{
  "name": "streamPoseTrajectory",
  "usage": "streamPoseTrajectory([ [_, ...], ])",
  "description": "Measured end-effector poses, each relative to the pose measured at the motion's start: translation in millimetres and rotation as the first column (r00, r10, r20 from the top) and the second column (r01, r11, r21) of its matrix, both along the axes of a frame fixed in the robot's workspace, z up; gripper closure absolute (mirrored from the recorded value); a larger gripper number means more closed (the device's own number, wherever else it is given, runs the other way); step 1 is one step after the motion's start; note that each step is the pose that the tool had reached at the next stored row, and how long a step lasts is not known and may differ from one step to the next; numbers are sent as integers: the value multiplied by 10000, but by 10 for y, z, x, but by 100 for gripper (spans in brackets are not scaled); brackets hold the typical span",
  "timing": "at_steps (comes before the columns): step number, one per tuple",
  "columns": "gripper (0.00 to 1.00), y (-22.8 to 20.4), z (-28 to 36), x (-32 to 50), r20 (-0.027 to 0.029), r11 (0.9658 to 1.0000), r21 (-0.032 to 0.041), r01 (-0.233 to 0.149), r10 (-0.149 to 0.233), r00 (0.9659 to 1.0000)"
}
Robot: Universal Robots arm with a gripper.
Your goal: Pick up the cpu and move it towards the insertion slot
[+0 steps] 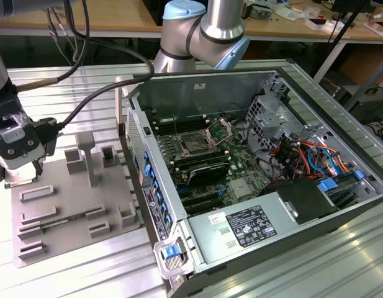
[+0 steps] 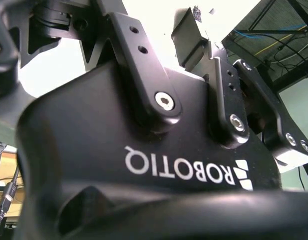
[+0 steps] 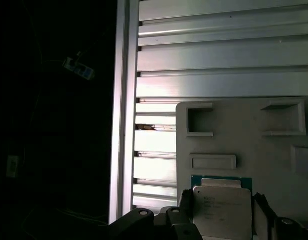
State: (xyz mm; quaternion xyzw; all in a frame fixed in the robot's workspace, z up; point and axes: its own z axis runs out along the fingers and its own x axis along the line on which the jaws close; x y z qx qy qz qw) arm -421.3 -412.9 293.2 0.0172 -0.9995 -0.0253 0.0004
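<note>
The cpu, a flat square chip with a silvery top and a green rim, lies at the corner of the grey plastic tray in the first wrist view. My gripper straddles it, one dark finger pressed against each side. In the exterior view the gripper hangs low over the tray's corner at that view's far left. The insertion slot, a dark square socket in a steel frame with its bracket raised, sits on the motherboard inside the open computer case, well off toward the exterior view's right.
The case's upright side wall stands between the tray and the motherboard. Raised grey blocks stick up from the tray. A power supply and bundled cables fill the case's near and right parts. The grooved metal table runs beneath everything.
</note>
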Motion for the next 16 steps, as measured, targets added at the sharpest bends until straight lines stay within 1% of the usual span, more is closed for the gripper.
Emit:
streamPoseTrajectory([
  [16, 45, 0, 41, 0, -1, 10000, 0, 0, 0, 10000],
])
